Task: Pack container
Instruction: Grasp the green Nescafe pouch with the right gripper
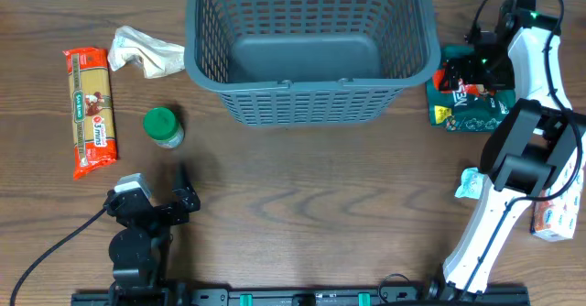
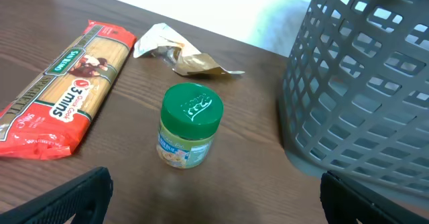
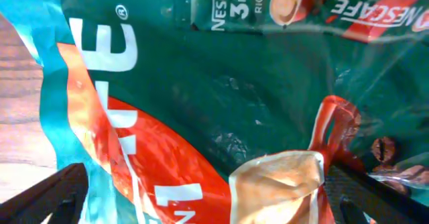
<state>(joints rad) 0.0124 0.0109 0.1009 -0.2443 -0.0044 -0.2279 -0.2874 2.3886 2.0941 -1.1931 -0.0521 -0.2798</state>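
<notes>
One slotted grey-blue basket (image 1: pixel 311 104) stands upright at far centre, mouth up, with its long axis running left to right. On its left lie one spaghetti packet (image 1: pixel 92 112), one crumpled pouch (image 1: pixel 145 54) and one green-lidded jar (image 1: pixel 162 127). On its right lies one Nescafé bag (image 1: pixel 472 104). The left gripper (image 2: pixel 214 184) sits near the jar, fingers spread. The right gripper (image 3: pixel 209 180) has its fingers spread over the bag.

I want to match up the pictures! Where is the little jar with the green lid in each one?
Overhead: the jar stands left of the basket, beside the pasta packet.
Left wrist: the jar is in the middle, pasta packet left, basket right.
Right wrist: not in it; a coffee bag fills it.
Shared landmark: the basket, in overhead and left wrist.
</notes>
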